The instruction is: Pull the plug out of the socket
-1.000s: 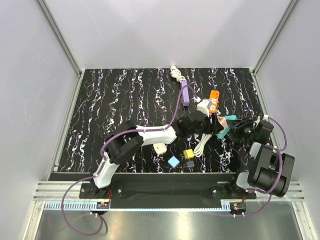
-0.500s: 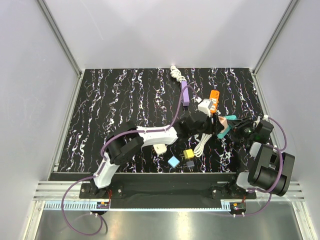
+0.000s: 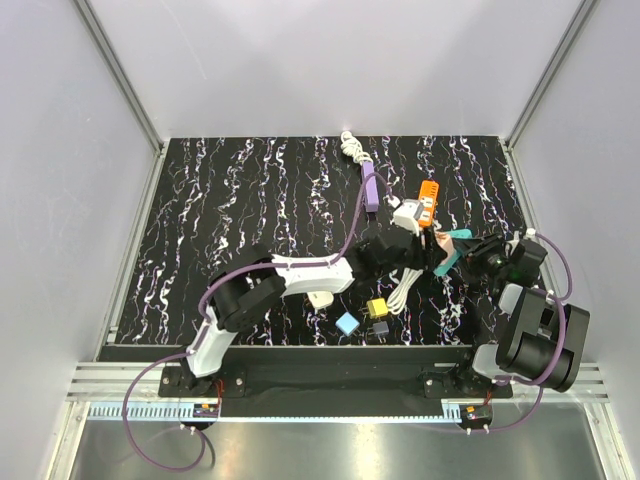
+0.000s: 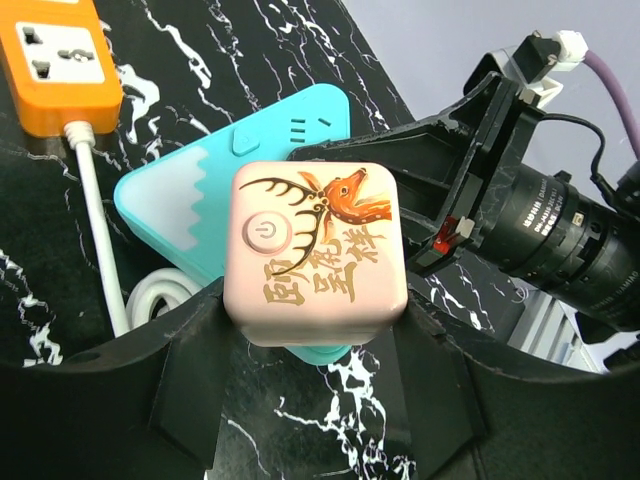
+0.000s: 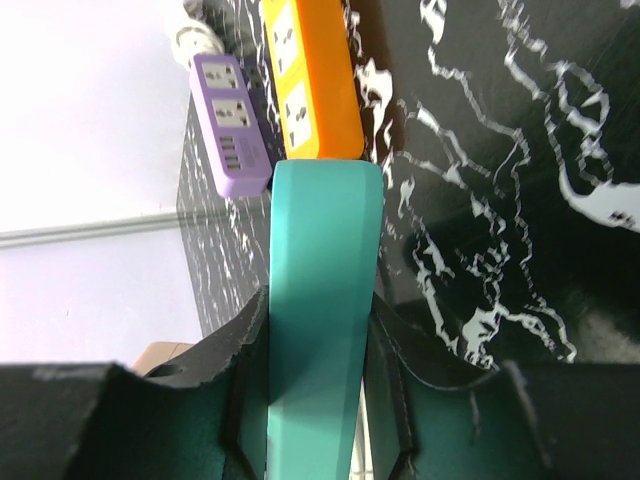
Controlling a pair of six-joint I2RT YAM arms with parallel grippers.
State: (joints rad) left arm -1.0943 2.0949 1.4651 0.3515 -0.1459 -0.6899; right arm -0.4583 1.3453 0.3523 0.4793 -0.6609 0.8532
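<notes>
Near the right edge of the worktop, about midway back, the pink cube plug [image 4: 315,250] sits on the teal socket [image 4: 180,220]. It is a rounded, glossy block with a brown deer drawing, Chinese characters and a power symbol on its face. The left gripper [image 4: 315,325] has its fingers pressed against two opposite sides of the plug. The right gripper [image 5: 318,340] clamps the socket's thin edge. I'd judge the plug light, rigid and a bit slick, so the flat side faces are the place to hold it, pulling straight off.
</notes>
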